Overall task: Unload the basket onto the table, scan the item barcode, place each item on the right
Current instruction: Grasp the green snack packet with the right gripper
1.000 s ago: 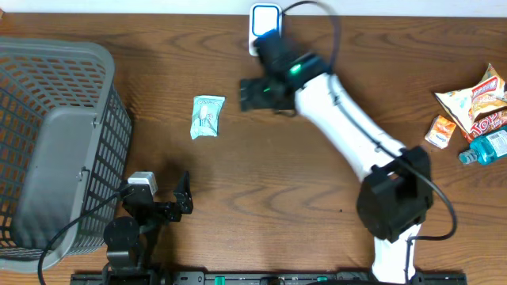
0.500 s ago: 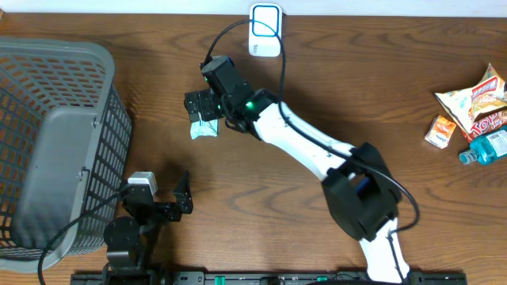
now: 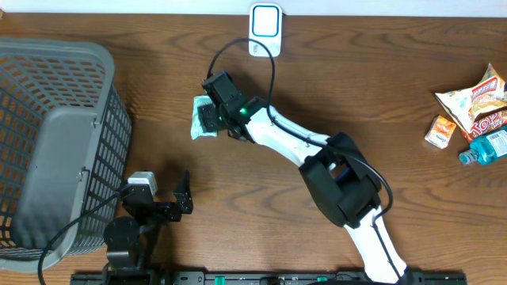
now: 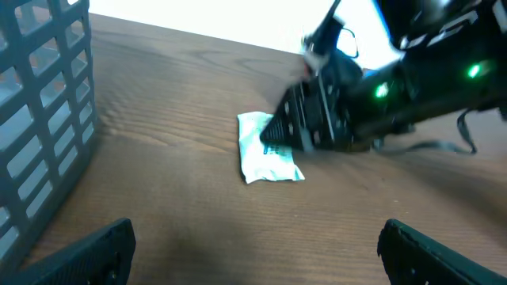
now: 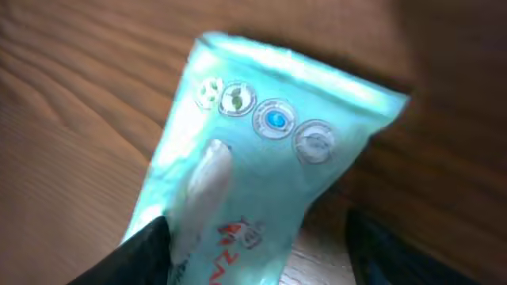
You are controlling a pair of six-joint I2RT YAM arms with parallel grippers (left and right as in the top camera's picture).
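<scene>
tabletop [image 3: 158, 47]: brown wood, visible grain, low sheen | pouch [image 5: 269, 158]: pale teal plastic film, glossy, wrinkled | basket [image 3: 63, 51]: grey plastic lattice, matt | right arm shell [image 3: 283, 136]: white plastic, smooth, glossy | scanner [image 3: 264, 24]: white plastic, smooth | snack bags [image 3: 475, 99]: glossy printed film

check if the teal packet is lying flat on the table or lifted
Lying flat: the left wrist view shows the teal packet resting on the wooden table, not lifted.

One basket [image 3: 55, 49], one teal packet [image 3: 197, 127], one scanner [image 3: 264, 24], one bottle [image 3: 487, 147]
</scene>
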